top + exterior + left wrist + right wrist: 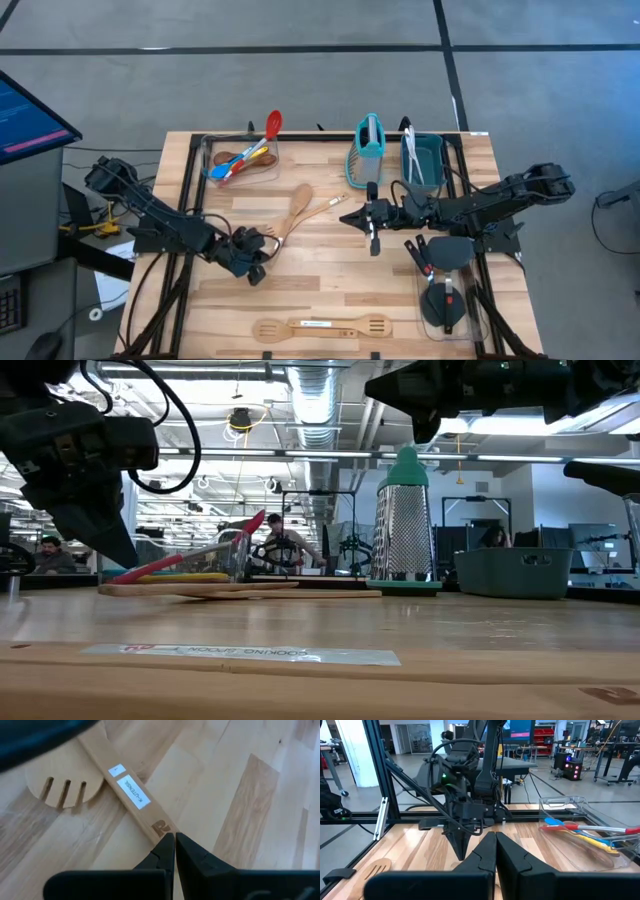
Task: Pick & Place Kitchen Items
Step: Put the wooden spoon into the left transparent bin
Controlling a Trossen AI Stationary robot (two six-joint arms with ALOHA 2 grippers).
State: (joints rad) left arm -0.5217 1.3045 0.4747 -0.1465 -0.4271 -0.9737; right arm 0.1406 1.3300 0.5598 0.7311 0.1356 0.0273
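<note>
We see the left gripper (262, 240) low over the table left of centre, its fingers (165, 851) pressed together just above the handle end of a wooden spoon that lies flat on the boards, its head (300, 197) pointing away toward the far side. Beside it lies a wooden fork (318, 211). The right gripper (372, 216) hangs above the middle of the table, fingers (487, 851) closed against each other with nothing between them. At the near edge we find another pair of wooden utensils (322, 326) lying end to end. In the far left corner a clear container (213, 150) holds red, blue and yellow spoons (250, 155), the red one (185, 563) reaching out over the rim. A teal box grater (402, 525) stands upright at the far side, just left of the teal bin (436, 152), which holds pale utensils (410, 155). On the right, near the edge, black spatulas (440, 268) rest in and beside another clear container (478, 322). People sit at desks in the room beyond the table.
</note>
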